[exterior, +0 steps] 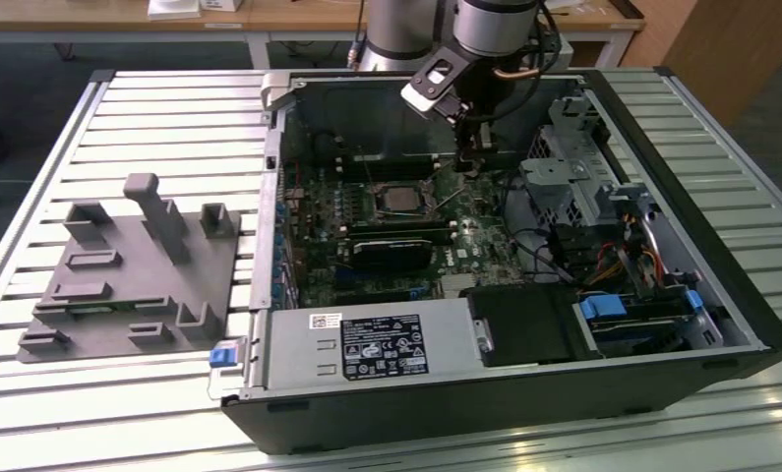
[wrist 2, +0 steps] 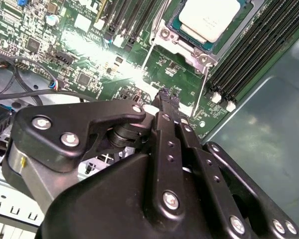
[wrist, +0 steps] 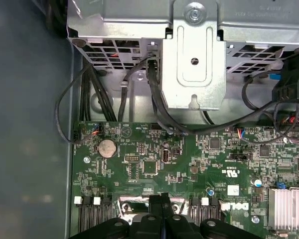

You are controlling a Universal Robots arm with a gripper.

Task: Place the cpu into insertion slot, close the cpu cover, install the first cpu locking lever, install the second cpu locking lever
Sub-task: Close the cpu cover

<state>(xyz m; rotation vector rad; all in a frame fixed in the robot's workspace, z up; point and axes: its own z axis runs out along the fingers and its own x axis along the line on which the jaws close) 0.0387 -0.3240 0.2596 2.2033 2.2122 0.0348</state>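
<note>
The cpu (exterior: 398,200) (wrist 2: 209,17), a dull silver square, lies in the insertion slot (exterior: 371,197) on the green motherboard. The silver cpu cover (wrist 2: 175,44) lies around the chip's edge. Two thin wire locking levers (wrist 2: 148,56) (wrist 2: 204,87) run from the cover toward my fingertips. My gripper (exterior: 465,167) (wrist 2: 164,97) (wrist: 162,199) hangs just above the board beside the socket, on the exterior view's right of it. Its black fingers are pressed together with nothing seen between them. The tip is close to the lever ends; I cannot tell whether it touches them.
The open case has a grey power-supply box (exterior: 364,344) at the front and a metal drive cage (exterior: 568,182) (wrist: 194,55) with cables (wrist: 154,89) at the exterior view's right. Black memory slots (wrist 2: 249,59) flank the socket. A grey fixture block (exterior: 128,275) sits on the table.
</note>
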